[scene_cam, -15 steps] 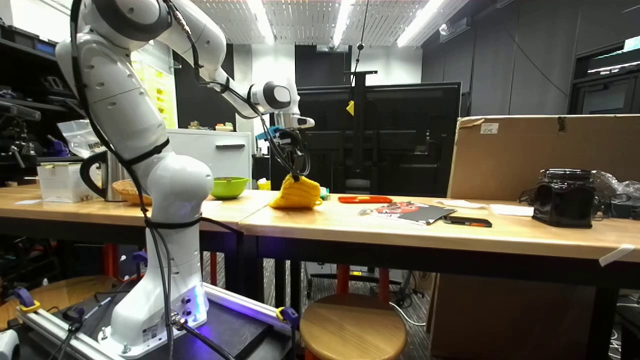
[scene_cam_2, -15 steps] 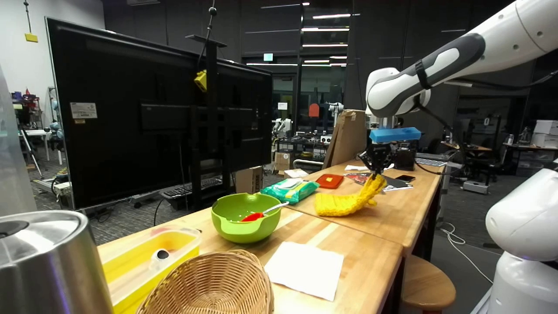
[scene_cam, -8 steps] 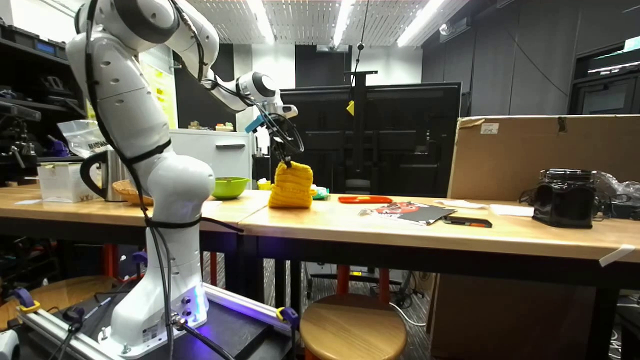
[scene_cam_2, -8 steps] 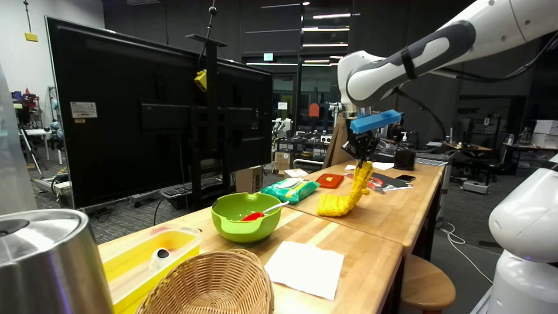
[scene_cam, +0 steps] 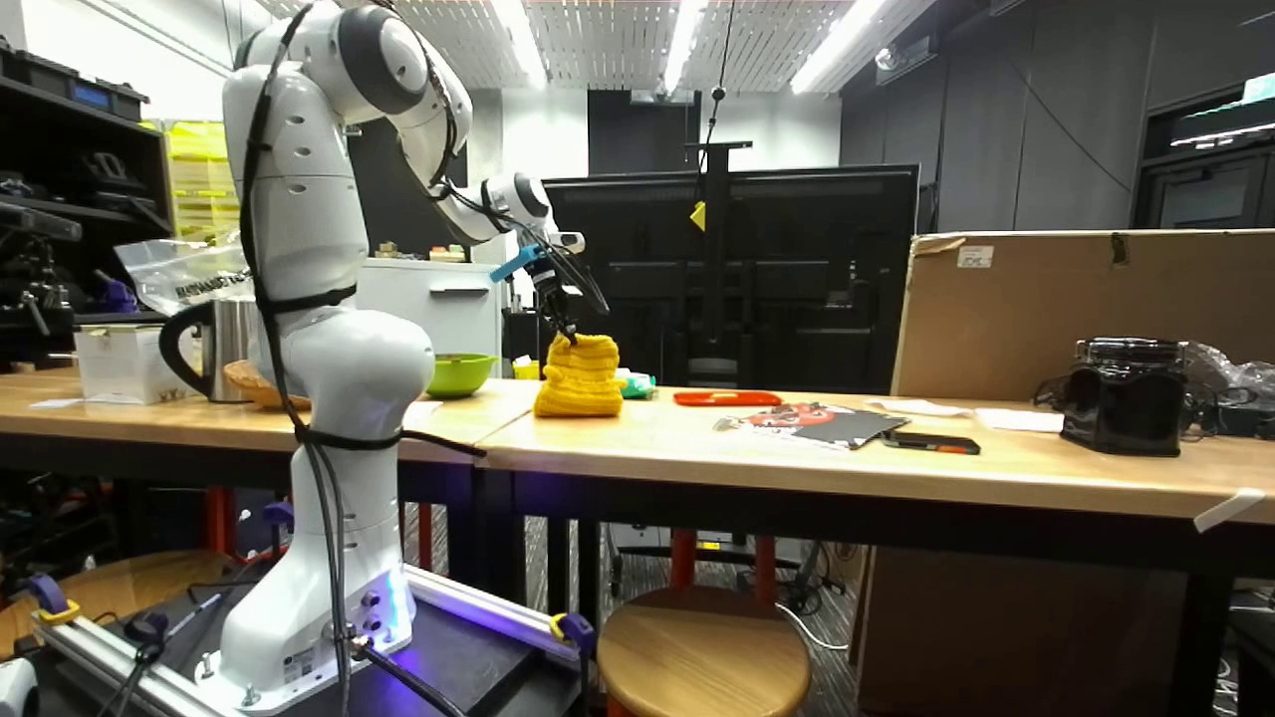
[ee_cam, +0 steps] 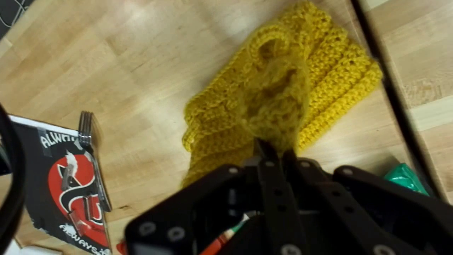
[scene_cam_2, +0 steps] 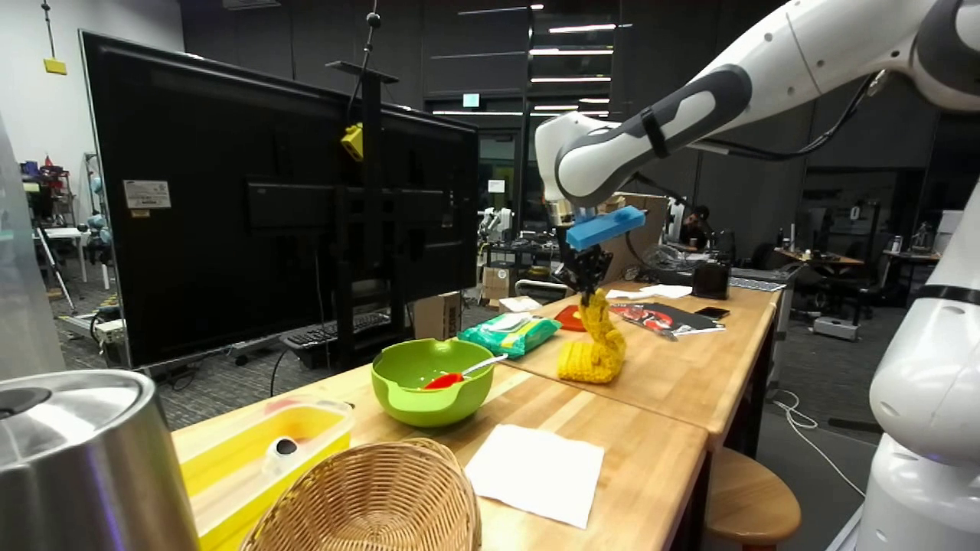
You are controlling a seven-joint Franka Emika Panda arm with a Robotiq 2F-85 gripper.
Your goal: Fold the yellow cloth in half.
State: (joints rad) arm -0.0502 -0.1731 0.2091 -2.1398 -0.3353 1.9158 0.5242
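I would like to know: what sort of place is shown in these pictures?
Probably a robotics lab: a white robot arm stands beside a wooden workbench, and what looks like another robot arm is visible in the background.

"how is the yellow cloth (scene_cam_2: 599,348) sitting?"

"its ribbed, knitted lower part is resting on the table (scene_cam_2: 681,375); the other end is being held up above it, bending and bunching."

"is anything sticking out?"

"a small loop (ee_cam: 270,34) is showing."
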